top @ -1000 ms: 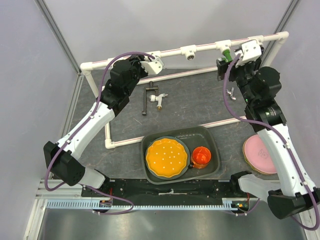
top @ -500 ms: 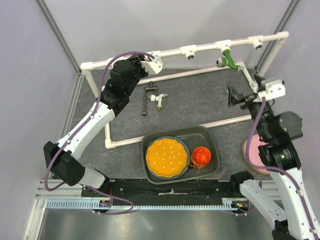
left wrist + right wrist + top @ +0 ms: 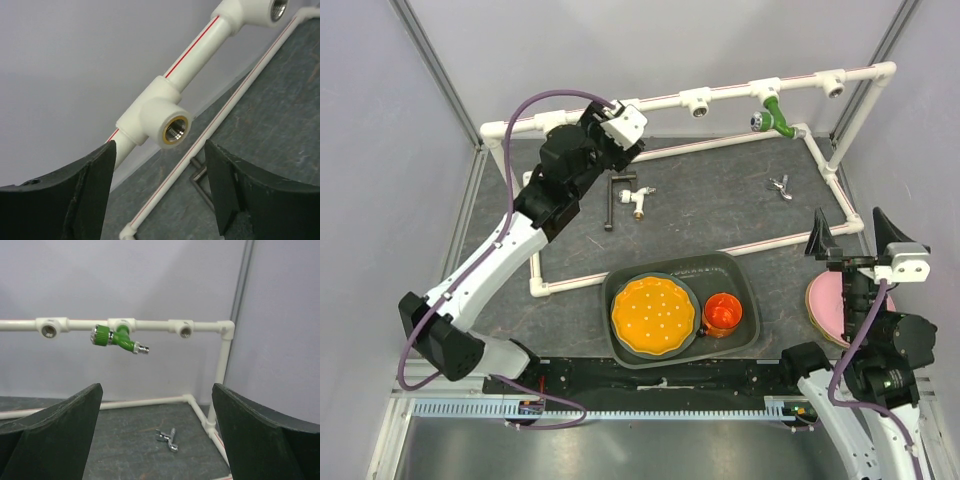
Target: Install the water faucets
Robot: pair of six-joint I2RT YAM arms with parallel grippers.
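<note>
Pale walls (image 3: pixel 620 40) enclose a dark mat (image 3: pixel 720 205); a white pipe frame (image 3: pixel 650 103) rims it; the right gripper (image 3: pixel 850 226), jaws spread and empty, has pulled back from the rail; the left gripper (image 3: pixel 159 152) gapes, empty, at a tee socket (image 3: pixel 167 122); the green faucet (image 3: pixel 775 115) sits in the rail; the black-handled faucet (image 3: pixel 638 199) and silvery faucet (image 3: pixel 780 186) lie on the mat.

- Left gripper (image 3: pixel 159 147): both fingers run off the bottom edge of the wrist view
- Black-handled tap (image 3: pixel 197 175): mostly hidden behind one finger there
- Silver tap (image 3: pixel 167 435): too small and blurred for detail
- Pink plate (image 3: pixel 828 305): partly covered by the right arm (image 3: pixel 880 350), which the top view's corner cuts off
</note>
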